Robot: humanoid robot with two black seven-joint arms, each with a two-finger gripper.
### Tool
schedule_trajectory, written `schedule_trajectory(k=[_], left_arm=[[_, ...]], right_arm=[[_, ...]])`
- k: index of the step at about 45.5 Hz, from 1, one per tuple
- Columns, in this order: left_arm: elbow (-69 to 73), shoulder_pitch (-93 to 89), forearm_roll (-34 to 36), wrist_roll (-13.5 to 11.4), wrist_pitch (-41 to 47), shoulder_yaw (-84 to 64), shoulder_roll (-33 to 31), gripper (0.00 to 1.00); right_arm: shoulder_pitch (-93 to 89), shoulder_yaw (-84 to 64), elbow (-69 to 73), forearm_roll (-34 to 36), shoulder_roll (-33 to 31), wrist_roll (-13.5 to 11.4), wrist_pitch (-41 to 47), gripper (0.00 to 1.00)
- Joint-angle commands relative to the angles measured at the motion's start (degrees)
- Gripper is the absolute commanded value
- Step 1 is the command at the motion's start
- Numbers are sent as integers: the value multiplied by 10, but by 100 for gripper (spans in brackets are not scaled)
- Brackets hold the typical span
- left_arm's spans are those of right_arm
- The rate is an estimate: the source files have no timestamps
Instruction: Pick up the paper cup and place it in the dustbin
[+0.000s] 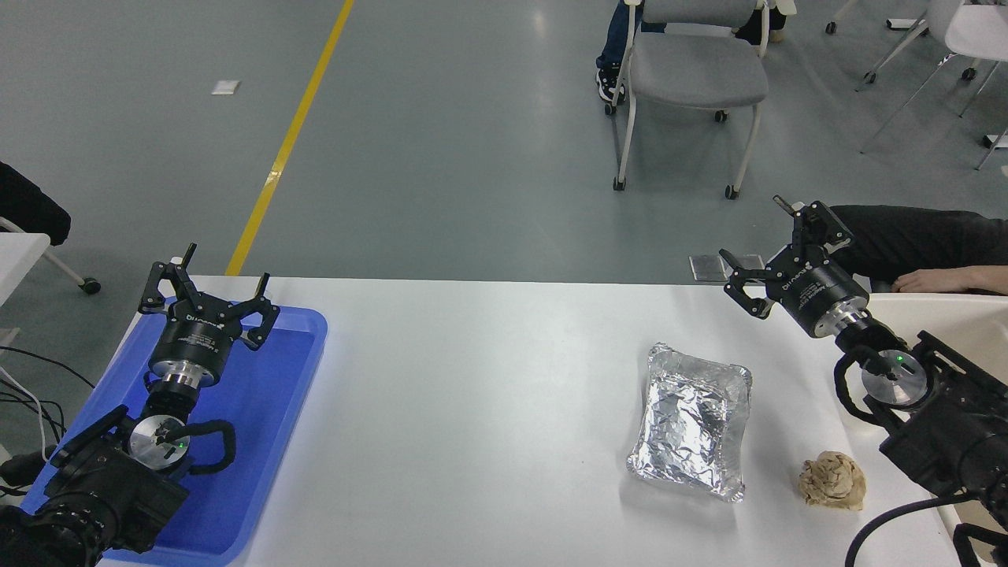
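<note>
Frankly, I cannot find the paper cup anywhere in the head view: it is not on the tabletop [488, 378] and not in my grasp. It may be hidden inside the dustbin [961, 315], whose cream rim shows at the right edge beside my right arm, but the inside is out of sight, so I cannot say.

Going by what such a cup is, I would expect it to be very light, thin-walled and easy to crush or tip. My judgement is to close gently across the wall just below the rolled rim, where it is stiffest, and not to squeeze the middle.

My right gripper [752, 228] hangs over the far right of the tabletop, near the dustbin's rim, fingers spread wide with nothing between them. Just behind it a person's hand [937, 279] rests by the rim, so any sweep there needs care.

Nearer me lie a crinkled foil tray [693, 421] and, just beside it, a crumpled brown paper ball [832, 480]; neither is mine to take. Well apart at the left, my left gripper [224, 272] is parked over the blue tray [268, 441], also wide open and empty.
</note>
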Motion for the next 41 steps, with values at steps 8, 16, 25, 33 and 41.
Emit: schedule_trajectory(k=[8, 16, 25, 33, 41], left_arm=[[1, -1, 0, 1, 0, -1, 0, 100], [-1, 0, 0, 1, 0, 0, 0, 100], [1, 0, 0, 1, 0, -1, 0, 100], [1, 0, 0, 1, 0, 0, 0, 100], [-1, 0, 0, 1, 0, -1, 0, 100]], right_arm=[[1, 0, 0, 0, 0, 0, 2, 100], [2, -2, 5, -1, 0, 0, 2, 100], [34, -23, 8, -27, -4, -6, 3, 100], [117, -120, 9, -40, -53, -6, 4, 100], [193, -241, 44, -41, -111, -7, 5, 100]])
